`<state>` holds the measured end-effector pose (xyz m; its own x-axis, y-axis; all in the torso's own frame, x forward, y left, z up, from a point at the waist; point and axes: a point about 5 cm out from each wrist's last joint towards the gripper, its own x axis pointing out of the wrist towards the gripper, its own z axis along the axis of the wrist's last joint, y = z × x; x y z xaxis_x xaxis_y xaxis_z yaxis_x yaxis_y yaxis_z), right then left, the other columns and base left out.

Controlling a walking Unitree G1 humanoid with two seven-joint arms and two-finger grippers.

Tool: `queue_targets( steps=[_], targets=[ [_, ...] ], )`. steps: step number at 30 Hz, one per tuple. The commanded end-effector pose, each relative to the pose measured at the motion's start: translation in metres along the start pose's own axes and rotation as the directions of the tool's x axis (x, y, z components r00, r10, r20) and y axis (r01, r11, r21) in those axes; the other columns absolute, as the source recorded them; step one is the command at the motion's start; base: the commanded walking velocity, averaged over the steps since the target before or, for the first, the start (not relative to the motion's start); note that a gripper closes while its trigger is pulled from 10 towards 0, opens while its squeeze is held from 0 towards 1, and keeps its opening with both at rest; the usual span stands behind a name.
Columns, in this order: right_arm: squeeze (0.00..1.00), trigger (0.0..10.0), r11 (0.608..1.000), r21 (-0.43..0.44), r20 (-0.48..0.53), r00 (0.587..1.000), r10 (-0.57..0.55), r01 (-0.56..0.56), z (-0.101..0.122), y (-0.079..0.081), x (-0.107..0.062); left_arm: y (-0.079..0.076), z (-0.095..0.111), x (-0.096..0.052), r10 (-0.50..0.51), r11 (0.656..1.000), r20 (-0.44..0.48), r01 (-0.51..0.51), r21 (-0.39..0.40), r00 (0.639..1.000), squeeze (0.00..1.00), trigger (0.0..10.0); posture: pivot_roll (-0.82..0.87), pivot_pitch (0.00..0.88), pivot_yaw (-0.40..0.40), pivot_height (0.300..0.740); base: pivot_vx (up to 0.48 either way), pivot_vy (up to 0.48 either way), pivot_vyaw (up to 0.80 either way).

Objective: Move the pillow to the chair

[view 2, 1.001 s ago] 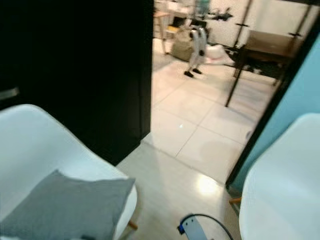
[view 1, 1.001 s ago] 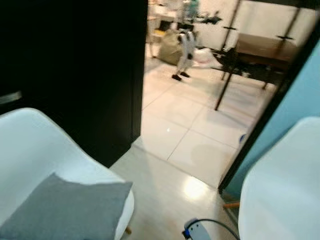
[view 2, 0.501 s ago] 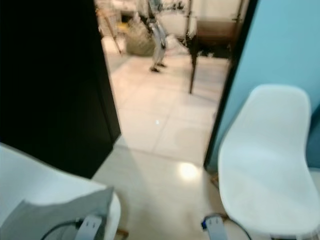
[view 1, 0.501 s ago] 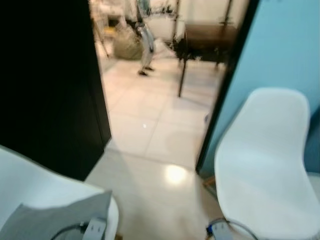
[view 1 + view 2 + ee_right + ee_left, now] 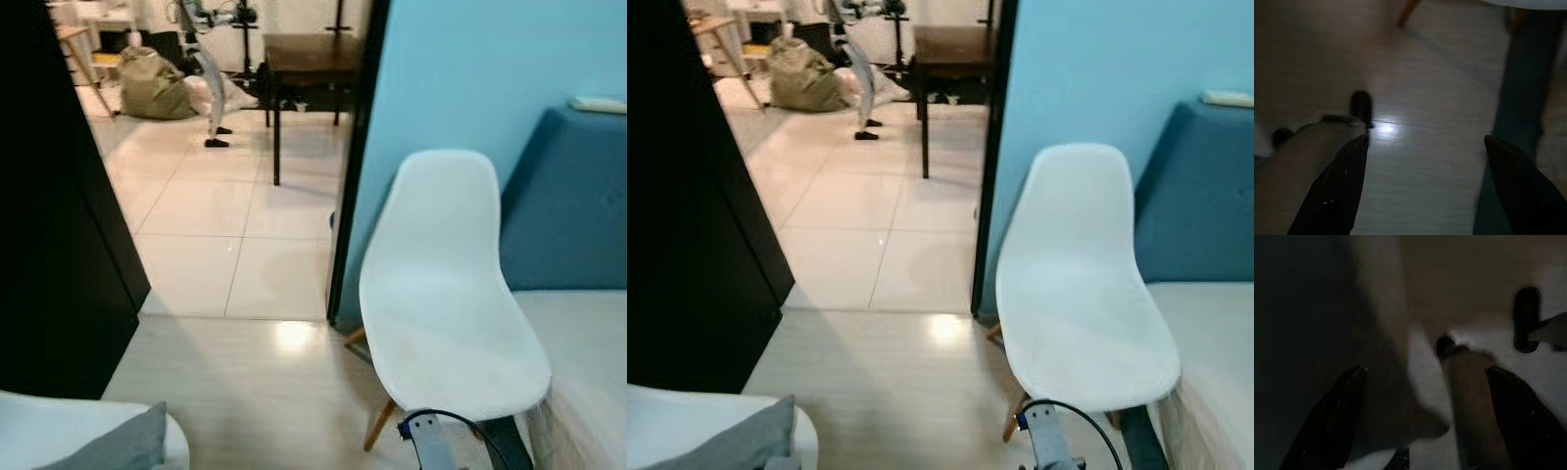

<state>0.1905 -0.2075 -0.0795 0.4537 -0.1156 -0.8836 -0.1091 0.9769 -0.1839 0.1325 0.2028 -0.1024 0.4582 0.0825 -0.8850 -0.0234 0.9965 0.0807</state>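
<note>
Grey pillow [image 5: 116,451], one corner showing, resting on a white seat at lower left; empty white chair [image 5: 448,304] on wooden legs, well apart, against blue wall

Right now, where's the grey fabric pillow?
The grey fabric pillow lies at the bottom left of the head views, on the robot's left, on the seat of a white plastic chair beside the black wall panel.

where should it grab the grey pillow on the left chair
Probably the pillow's raised upper corner, coming from above with the left end effector, whose fingers stand open. That corner pokes up free of the white chair's seat, so there is soft edge to pinch. Most of the pillow is cut off at the frame's bottom, so the rest can't be judged.
</note>
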Motion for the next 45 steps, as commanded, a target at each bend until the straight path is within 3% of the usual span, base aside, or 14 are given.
queue_targets(
  steps=[1,7,12,21,30,33,45],
  targets=[
    [0.00,10.0,1.000,-0.024,-0.008,1.000,0.001,-0.001,-0.003,0.000,0.000,-0.003,0.008,0.001,-0.007,1.000,0.024,0.006,0.017,1.000,0.00,10.0,0.07,0.000,-0.026,0.740,0.000,0.000,-0.71],
    [0.00,10.0,1.000,-0.027,-0.018,1.000,-0.010,0.010,-0.006,-0.006,0.000,-0.015,0.024,0.004,-0.038,0.999,0.062,0.035,0.036,0.997,0.00,10.0,0.05,0.000,-0.015,0.740,0.000,0.000,-0.71],
    [0.00,10.0,0.999,0.020,-0.020,0.999,-0.025,0.026,-0.010,-0.008,-0.001,-0.025,0.019,0.004,-0.079,0.992,0.034,0.075,0.097,0.996,0.00,10.0,0.01,0.000,0.010,0.740,0.000,0.000,-0.71],
    [0.00,10.0,0.999,-0.013,-0.038,0.999,-0.031,0.031,-0.018,-0.007,-0.001,-0.019,0.013,0.003,-0.068,0.992,0.016,0.066,0.108,0.998,0.00,10.0,0.03,0.000,-0.007,0.740,0.000,0.000,-0.63],
    [0.00,10.0,1.000,-0.016,-0.011,1.000,0.010,-0.010,-0.013,0.001,-0.001,-0.026,0.013,0.003,-0.088,0.988,0.013,0.086,0.131,0.996,0.00,10.0,0.01,0.000,0.002,0.740,0.000,-0.458,0.00],
    [0.00,10.0,1.000,0.013,-0.016,1.000,0.002,-0.002,-0.016,-0.001,-0.001,-0.029,0.012,0.003,-0.094,0.987,0.011,0.092,0.130,0.995,0.00,10.0,0.01,0.000,-0.003,0.740,0.000,-0.480,0.00],
    [0.00,10.0,1.000,-0.012,-0.036,0.999,0.004,-0.005,-0.020,-0.003,-0.001,-0.033,0.009,0.002,-0.104,0.988,0.009,0.102,0.118,0.995,0.00,10.0,0.01,0.000,-0.011,0.740,0.000,-0.479,-0.13]
  ],
)
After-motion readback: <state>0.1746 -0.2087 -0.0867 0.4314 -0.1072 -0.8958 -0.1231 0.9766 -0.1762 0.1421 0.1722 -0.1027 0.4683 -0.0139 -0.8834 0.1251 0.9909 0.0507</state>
